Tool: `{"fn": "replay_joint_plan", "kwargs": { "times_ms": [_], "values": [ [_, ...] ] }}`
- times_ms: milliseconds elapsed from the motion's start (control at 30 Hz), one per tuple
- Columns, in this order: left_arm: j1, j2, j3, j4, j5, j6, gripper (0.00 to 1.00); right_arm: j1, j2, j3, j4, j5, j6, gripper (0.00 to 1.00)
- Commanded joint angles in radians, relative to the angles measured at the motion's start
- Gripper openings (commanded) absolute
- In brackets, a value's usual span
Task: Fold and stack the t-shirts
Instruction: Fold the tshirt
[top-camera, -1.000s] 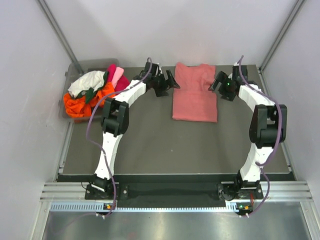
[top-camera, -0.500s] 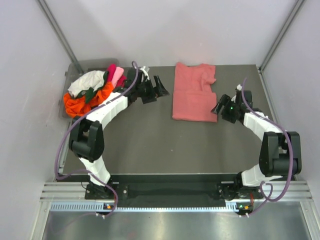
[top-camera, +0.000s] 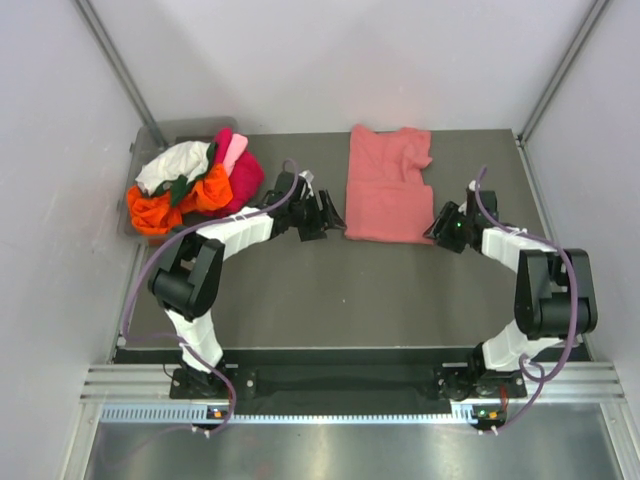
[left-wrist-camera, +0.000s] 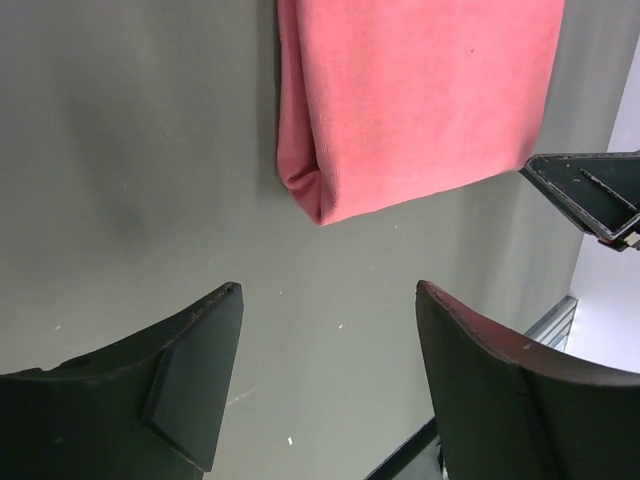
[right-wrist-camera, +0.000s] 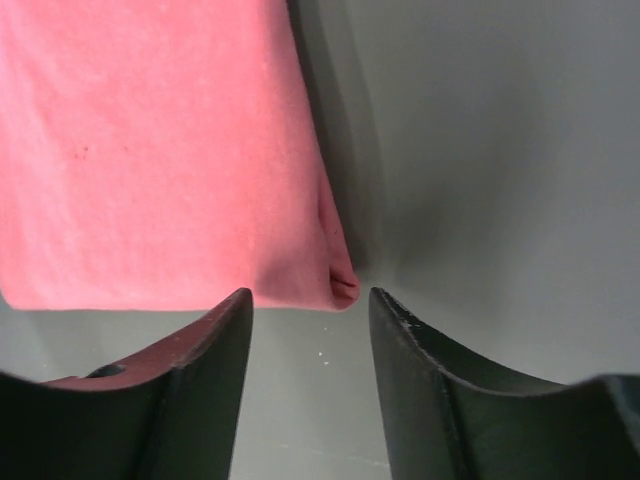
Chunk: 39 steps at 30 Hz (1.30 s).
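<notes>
Top view: pink shirt (top-camera: 388, 185) lies flat on the table (top-camera: 330, 290), upper centre of frame, already narrowed to a long strip, collar end toward the top edge. Unfolded pile (top-camera: 190, 180) (orange, white, magenta, green) sits upper left, untouched.

Change over the last second: both arms were flanking the strip's middle. Both have since dropped down the frame to its lower end. Left tool (top-camera: 325, 215) is now just beside the lower-left corner, right tool (top-camera: 440, 225) just beside the lower-right corner. Cloth looks the same apart from a small rumple at the upper right.

Left wrist view: jaws wide apart, nothing between them. The rounded folded corner is a little ahead of the tips, not yet reached.

Right wrist view: jaws apart, empty. The corner sits right at the mouth of the gap, nearer than on the left side.

Reading: side folds look done, and this is the approach for another crosswise fold. Probably each tool must nip all layers at its corner, then carry the lower end up over the collar end. Left has more ground to close. Risk: catching only the top layer.
</notes>
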<state>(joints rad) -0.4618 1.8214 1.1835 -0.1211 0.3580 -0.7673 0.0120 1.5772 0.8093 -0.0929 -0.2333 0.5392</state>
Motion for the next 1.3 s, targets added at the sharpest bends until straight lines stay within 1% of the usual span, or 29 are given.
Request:
{"fn": "replay_joint_plan", "kwargs": {
  "times_ms": [0,100,133,200,233,300,433,467,500,533,567,700,833,933,1033,1267],
  "values": [
    [-0.005,0.018,0.013,0.074,-0.013,-0.004,0.73,-0.004,0.021,-0.01,0.062,0.014,-0.002,0.49],
    [-0.005,0.029,0.045,0.023,-0.022,0.029,0.73,-0.001,0.043,-0.012,0.078,0.008,-0.001,0.47],
    [-0.005,0.027,0.048,0.008,-0.027,0.052,0.73,0.002,0.047,-0.012,0.079,0.008,-0.002,0.43],
    [-0.005,0.024,0.048,0.001,-0.036,0.068,0.73,0.003,0.061,-0.016,0.085,0.014,0.001,0.42],
    [-0.005,0.024,0.045,0.0,-0.034,0.074,0.73,0.005,0.066,-0.018,0.085,0.011,0.002,0.38],
    [-0.005,0.027,0.03,0.02,-0.022,0.074,0.73,0.009,0.078,-0.022,0.125,0.009,0.002,0.35],
    [-0.014,0.029,0.007,0.031,-0.033,0.08,0.72,0.019,0.089,-0.033,0.153,0.003,-0.005,0.14],
    [-0.014,0.024,-0.004,0.038,-0.033,0.073,0.71,0.02,0.086,-0.035,0.154,0.006,-0.01,0.11],
    [-0.015,0.021,-0.024,0.061,-0.03,0.068,0.71,0.023,0.073,-0.041,0.153,0.012,-0.01,0.1],
    [-0.018,0.018,-0.031,0.067,-0.027,0.06,0.71,0.023,0.066,-0.045,0.156,0.026,-0.012,0.04],
    [-0.02,0.018,-0.035,0.074,-0.025,0.059,0.71,0.023,0.052,-0.054,0.159,0.031,-0.012,0.0],
    [-0.032,0.024,-0.044,0.081,-0.027,0.053,0.71,0.022,0.049,-0.061,0.171,0.028,-0.012,0.0],
    [-0.047,0.024,-0.062,0.107,-0.025,0.04,0.72,0.022,0.063,-0.064,0.191,-0.009,-0.01,0.0],
    [-0.061,0.029,-0.064,0.113,-0.036,0.034,0.73,0.025,0.064,-0.065,0.197,-0.021,-0.013,0.04],
    [-0.077,0.033,-0.058,0.113,-0.048,0.031,0.73,0.023,0.052,-0.074,0.197,0.005,-0.012,0.0],
    [-0.084,0.045,-0.041,0.113,-0.067,0.026,0.73,0.025,0.032,-0.09,0.202,0.019,-0.013,0.0]
  ]
}}
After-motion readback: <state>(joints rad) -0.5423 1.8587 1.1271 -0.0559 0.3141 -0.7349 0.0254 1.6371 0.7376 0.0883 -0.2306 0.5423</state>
